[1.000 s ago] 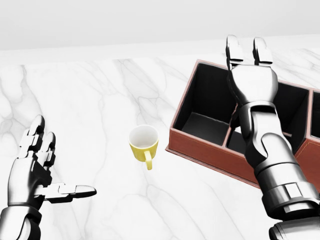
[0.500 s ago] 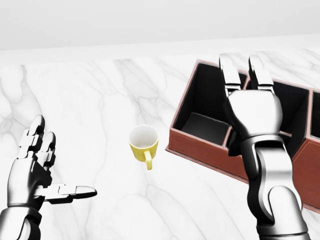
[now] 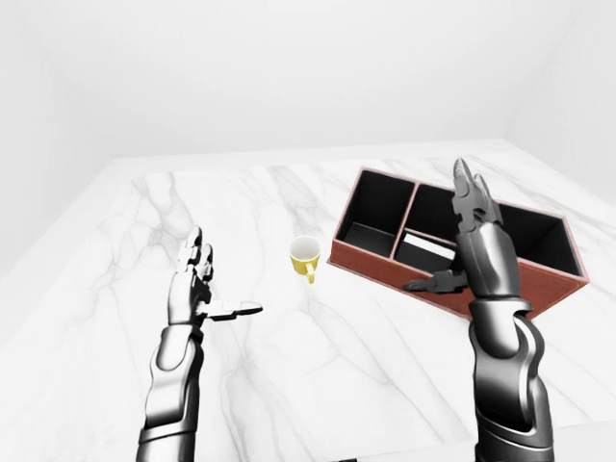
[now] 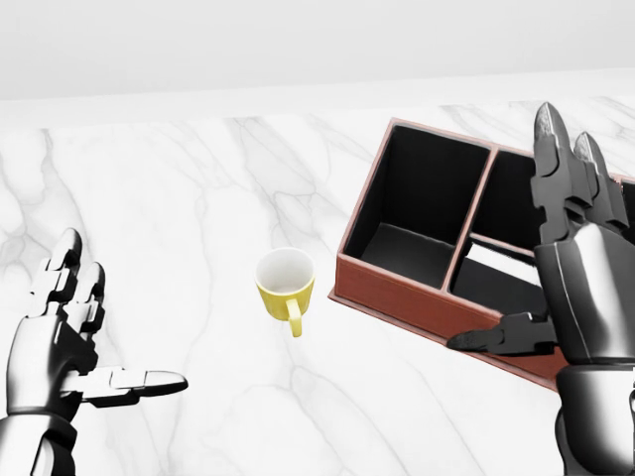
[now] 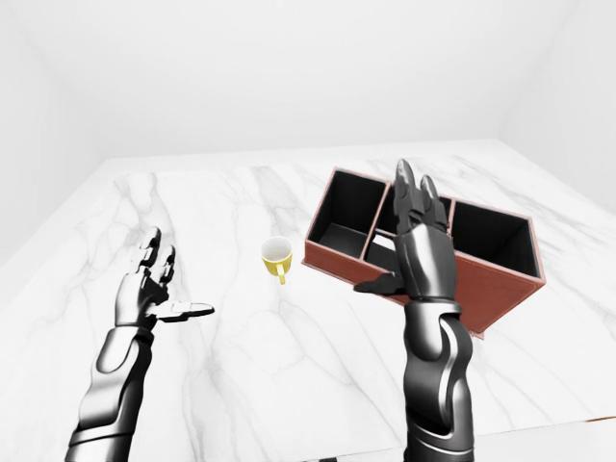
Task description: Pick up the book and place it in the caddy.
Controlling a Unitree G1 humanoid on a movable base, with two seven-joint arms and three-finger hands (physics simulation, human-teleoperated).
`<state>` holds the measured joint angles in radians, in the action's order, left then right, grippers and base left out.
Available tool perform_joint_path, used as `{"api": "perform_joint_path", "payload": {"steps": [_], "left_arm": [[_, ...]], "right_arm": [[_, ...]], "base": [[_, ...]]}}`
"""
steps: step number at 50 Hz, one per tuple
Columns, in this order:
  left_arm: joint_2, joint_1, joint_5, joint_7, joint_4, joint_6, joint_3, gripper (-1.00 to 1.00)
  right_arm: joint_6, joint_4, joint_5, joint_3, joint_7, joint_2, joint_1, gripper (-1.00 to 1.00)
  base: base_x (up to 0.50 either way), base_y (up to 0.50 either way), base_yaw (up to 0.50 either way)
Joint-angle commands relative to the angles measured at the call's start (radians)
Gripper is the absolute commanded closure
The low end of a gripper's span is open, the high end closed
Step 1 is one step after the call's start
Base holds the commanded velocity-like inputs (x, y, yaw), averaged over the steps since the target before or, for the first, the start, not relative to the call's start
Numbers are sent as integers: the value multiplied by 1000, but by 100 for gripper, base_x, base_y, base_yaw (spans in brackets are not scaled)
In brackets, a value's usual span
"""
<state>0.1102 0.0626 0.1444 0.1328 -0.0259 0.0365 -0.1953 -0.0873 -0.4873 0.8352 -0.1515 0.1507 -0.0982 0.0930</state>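
Now we see our right hand [image 4: 580, 268] raised beside the caddy [image 4: 397, 288], fingers spread and empty, seemingly because its load is delivered. Standing on edge in the caddy's middle compartment is the book [image 4: 501, 266], a pale slab. Well left of the caddy, our left hand [image 4: 60, 347] idles open and empty above the table [image 4: 179, 198], clear of the yellow mug [image 4: 285, 283].

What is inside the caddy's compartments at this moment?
The caddy has a flat, light-edged object, likely the book, standing on edge in its middle compartment. The leftmost compartment looks empty. The right robot hand, open, covers the middle compartment's right part and most of the rightmost one.
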Motion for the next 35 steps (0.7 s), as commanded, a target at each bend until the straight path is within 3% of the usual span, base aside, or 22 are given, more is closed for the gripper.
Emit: {"api": "perform_joint_path", "payload": {"steps": [1, 18, 22, 27, 32, 35], "left_arm": [[-3, -12, 4, 2, 27, -12, -4, -100], [-12, -54, 19, 21, 120, -48, -15, -100], [-16, -69, 28, 30, 151, -57, -23, -100], [-19, -100, 51, 53, 203, -71, -42, -100], [-32, -157, 84, 93, 298, -92, -68, -100], [-44, -187, 106, 116, 353, -104, -90, -100]], "right_arm": [[0, -139, -308, -85, -32, 17, -112, -100], [0, -159, -520, -150, -55, 41, -185, -100], [36, -171, -586, -167, -33, 54, -208, -100], [127, -170, -660, -176, -8, 79, -252, -100], [173, -204, -728, -177, 44, 113, -310, -100], [175, -219, -748, -173, 65, 132, -338, -100]], "base": [[0, 0, 0], [0, 0, 0], [0, 0, 0], [0, 0, 0], [0, 0, 0], [0, 0, 0]]}}
